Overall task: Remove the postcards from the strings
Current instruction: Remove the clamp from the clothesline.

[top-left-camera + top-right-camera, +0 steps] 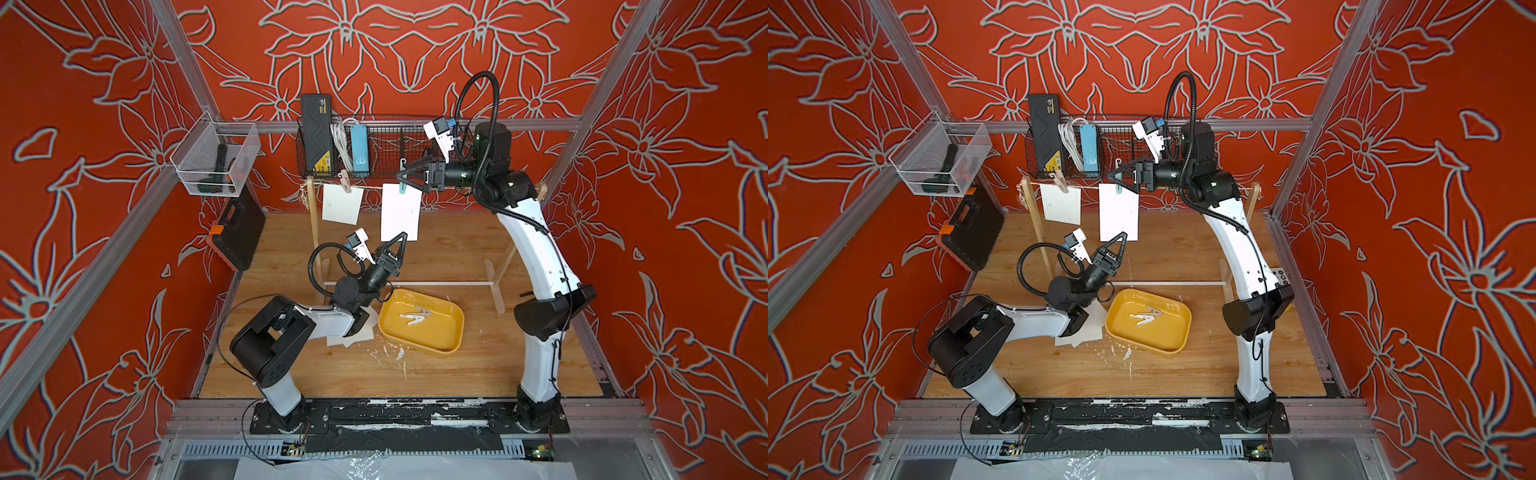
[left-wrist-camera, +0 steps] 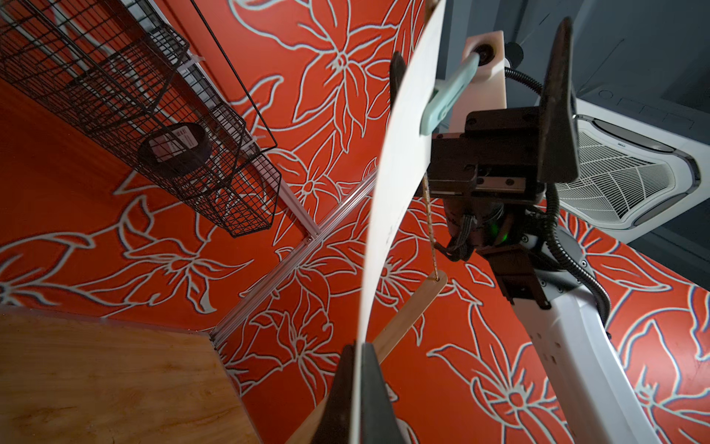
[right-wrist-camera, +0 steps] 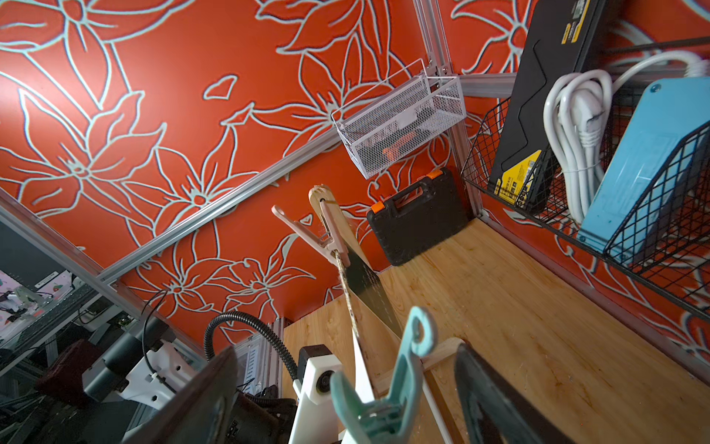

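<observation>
Top views show the string [image 1: 370, 189] running from the left post [image 1: 312, 224] across the far side of the table [image 1: 457, 382]. Just right of that post, the left card [image 1: 341, 204] hangs from the string under a pink peg [image 1: 345, 179]. Nearer, two loose cards [image 1: 353, 336] lie flat on the table, partly under the left arm. The left gripper [image 1: 401, 237] reaches up from there, its fingers pressed together on the bottom edge of the right card [image 1: 400, 212]. In the left wrist view that card rises from between them. A teal peg [image 1: 402, 189] at its top edge holds it on the string. The right gripper [image 1: 409, 180] is level with the string, jaws spread either side of the teal peg. In the right wrist view the peg stands in the gap, and I cannot tell whether a finger touches it. Nearer and to the right, a yellow tray [image 1: 440, 328] holds two pale pegs [image 1: 417, 318]. The right post [image 1: 540, 191] shows behind the right arm.
</observation>
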{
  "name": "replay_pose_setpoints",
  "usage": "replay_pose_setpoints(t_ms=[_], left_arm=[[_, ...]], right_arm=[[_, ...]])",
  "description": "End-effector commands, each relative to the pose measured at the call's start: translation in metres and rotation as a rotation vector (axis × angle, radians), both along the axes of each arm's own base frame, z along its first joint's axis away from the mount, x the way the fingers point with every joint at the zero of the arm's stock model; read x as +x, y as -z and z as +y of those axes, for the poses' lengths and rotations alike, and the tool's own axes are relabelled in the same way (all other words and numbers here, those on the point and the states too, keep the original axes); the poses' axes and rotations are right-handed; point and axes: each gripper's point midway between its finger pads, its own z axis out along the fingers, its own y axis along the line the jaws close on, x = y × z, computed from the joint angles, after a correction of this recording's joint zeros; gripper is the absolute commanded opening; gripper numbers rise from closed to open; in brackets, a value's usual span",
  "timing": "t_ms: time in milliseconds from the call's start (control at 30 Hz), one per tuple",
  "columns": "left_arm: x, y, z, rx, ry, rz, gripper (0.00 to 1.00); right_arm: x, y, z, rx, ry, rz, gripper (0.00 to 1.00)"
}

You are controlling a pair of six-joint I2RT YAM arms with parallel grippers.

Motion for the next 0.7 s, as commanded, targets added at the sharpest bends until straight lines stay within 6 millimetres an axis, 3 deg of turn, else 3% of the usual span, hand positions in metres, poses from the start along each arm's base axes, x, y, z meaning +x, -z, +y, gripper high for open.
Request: replay_pose_setpoints(t_ms=[0, 667], left_arm=[[-0.0307, -0.0502, 0.0227, -0.136, 0.012, -0.201, 0.00], [-0.0312, -0.0531, 0.0230, -0.145, 0.039, -0.203, 0.00]], right_arm=[[-0.0074, -0.0105, 0.0019, 0.020, -0.034, -0.034, 0.83], [-0.0077, -0.0060, 0.0075, 0.033, -0.082, -0.025, 0.48]])
